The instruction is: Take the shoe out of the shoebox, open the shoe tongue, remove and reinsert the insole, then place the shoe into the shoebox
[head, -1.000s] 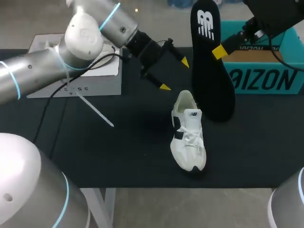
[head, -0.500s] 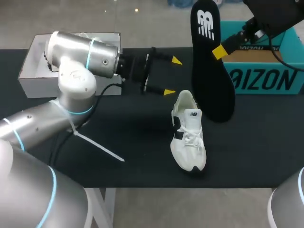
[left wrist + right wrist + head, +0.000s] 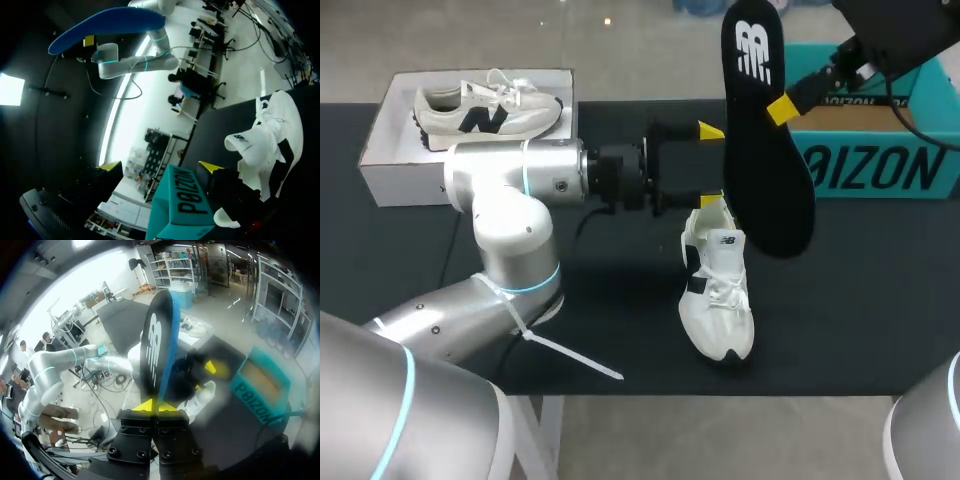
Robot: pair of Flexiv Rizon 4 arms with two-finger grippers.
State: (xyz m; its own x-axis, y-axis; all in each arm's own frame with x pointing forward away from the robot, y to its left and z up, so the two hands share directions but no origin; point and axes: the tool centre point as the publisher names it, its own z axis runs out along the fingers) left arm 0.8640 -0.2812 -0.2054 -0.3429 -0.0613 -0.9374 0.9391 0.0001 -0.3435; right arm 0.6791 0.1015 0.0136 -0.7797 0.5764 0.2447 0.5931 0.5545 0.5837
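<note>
In the middle of the black table: a white shoe, flat on its sole, toe toward the near edge. Out of the teal shoebox, well apart from it. Shoebox at the far right corner.

For the left arm: comes in from the near left, bends hard at the elbow, then lies flat but well up, pointing sideways over the shoe's heel. At its end, the left gripper, spread wide, holding nothing. One yellow tip over the heel; touching or not, hard to tell. Shoe below that finger, not between the two.

For the right arm: comes in from the far right corner. Right gripper pinched tight on the black insole, both yellow tips pressed against it. Insole up in the air, narrow end high, wide end near the shoe's heel. Blue on its underside.

At the far left: a white box with another shoe lying inside.
</note>
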